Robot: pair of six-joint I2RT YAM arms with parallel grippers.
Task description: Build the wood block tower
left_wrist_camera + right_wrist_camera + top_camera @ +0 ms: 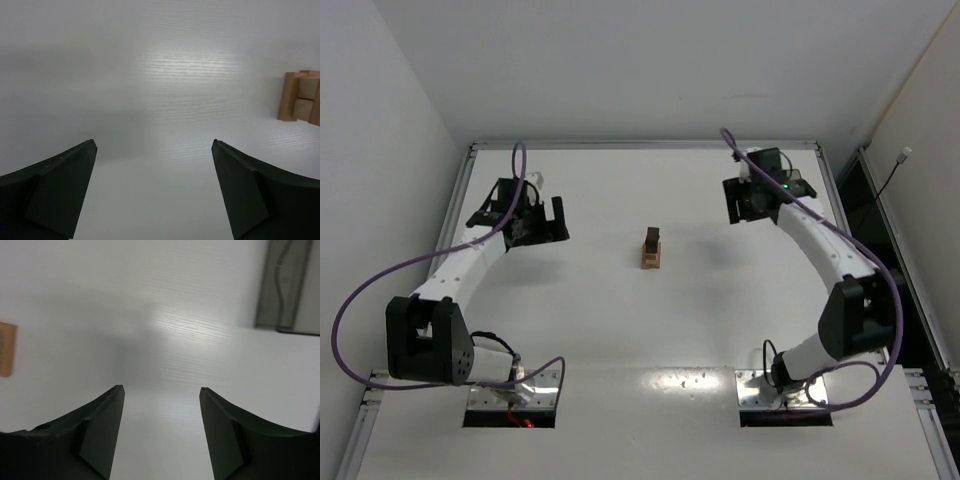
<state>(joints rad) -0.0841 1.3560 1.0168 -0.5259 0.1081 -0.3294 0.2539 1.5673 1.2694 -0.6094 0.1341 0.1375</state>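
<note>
I stand in a robotics lab cell: my left arm (pixel 470 262) and right arm (pixel 825 245) are bolted to metal plates (pixel 535 385) at the near edge of a plain white tabletop (pixel 620 330). The tabletop is edged with aluminium rail (pixel 640 145) and closed in by plain white walls (pixel 380 150). Purple cables (pixel 360 300) loop loose from my 2 arms, a small tower (pixel 652 250) of wood blocks stands mid-tabletop, and a black cord (pixel 892 178) hangs by the right wall.
</note>
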